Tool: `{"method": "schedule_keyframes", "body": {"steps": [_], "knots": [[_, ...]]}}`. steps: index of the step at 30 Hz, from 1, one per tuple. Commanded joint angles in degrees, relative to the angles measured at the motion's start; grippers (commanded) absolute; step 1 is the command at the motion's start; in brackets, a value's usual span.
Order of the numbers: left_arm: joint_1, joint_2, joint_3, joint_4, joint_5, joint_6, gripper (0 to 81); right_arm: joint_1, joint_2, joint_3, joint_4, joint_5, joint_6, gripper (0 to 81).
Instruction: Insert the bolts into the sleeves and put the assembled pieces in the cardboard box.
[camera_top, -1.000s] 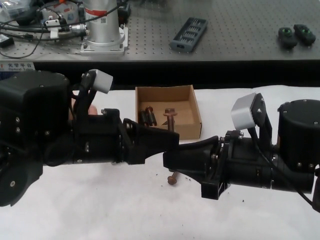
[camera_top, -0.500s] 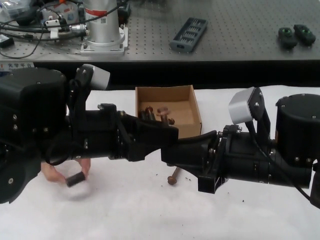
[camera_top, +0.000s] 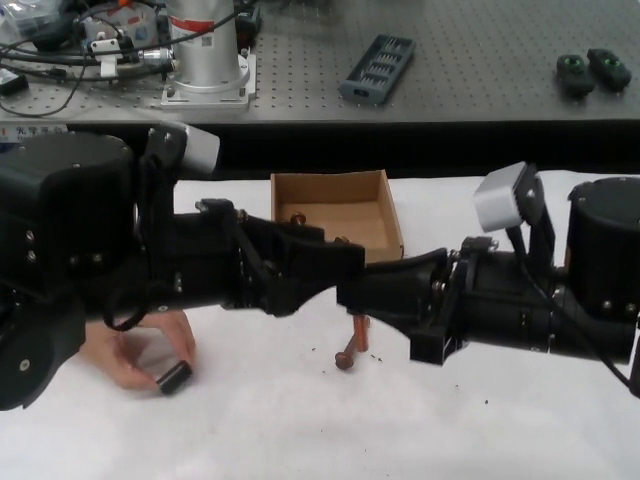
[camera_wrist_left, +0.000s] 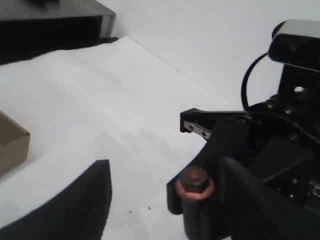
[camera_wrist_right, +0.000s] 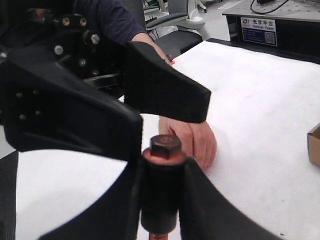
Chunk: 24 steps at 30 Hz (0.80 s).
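My right gripper (camera_wrist_right: 161, 172) is shut on a black sleeve (camera_wrist_right: 159, 197) with a copper bolt (camera_wrist_right: 165, 146) through it. In the high view the bolt's shaft (camera_top: 360, 333) hangs below that gripper (camera_top: 362, 295) over the white cloth. My left gripper (camera_top: 345, 265) stands open right beside it, its fingers (camera_wrist_right: 165, 92) spread on either side of the held piece (camera_wrist_left: 195, 181). Another bolt (camera_top: 345, 358) lies loose on the cloth below. The cardboard box (camera_top: 330, 181) behind holds assembled pieces. A person's hand (camera_top: 135, 350) at the near left touches a loose black sleeve (camera_top: 175, 378).
Behind the cloth runs a perforated bench with a metal post (camera_top: 205, 50), a black rack (camera_top: 378, 65) and two black-green parts (camera_top: 595, 70). The cloth's near right part (camera_top: 480, 420) lies bare.
The person's hand has come down to the near left cloth with a black sleeve. My right gripper has lifted slightly, and the bolt has gone down through the sleeve, so its shaft now shows beneath the gripper.
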<state>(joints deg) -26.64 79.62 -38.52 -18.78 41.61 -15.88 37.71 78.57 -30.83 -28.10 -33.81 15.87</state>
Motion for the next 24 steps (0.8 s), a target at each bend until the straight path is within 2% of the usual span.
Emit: {"method": "schedule_keyframes", "body": {"steps": [1, 6, 11, 20, 24], "knots": [[1.6, -2.5, 0.0, -2.8, -6.0, -0.8, 45.9, -1.5, -0.3, -1.5, -0.9, 0.8, 1.1, 10.3], [5.5, -8.5, 0.0, 6.0, -10.0, -0.5, 44.3, -4.8, 2.7, -7.5, 5.9, 0.8, -2.3, 10.3], [8.7, -15.0, 0.0, 18.8, -10.1, 2.1, 41.9, -7.8, 10.9, -19.2, 10.9, 1.1, -3.1, 10.3], [7.3, -23.7, 0.0, 31.3, -11.8, 2.1, 40.9, -9.8, 31.7, -45.6, 26.4, 3.0, 1.1, 10.3], [7.2, -25.6, 0.0, 35.9, -14.4, 2.4, 34.2, -9.6, 37.1, -53.5, 35.0, 11.1, 1.6, 10.3]]}}
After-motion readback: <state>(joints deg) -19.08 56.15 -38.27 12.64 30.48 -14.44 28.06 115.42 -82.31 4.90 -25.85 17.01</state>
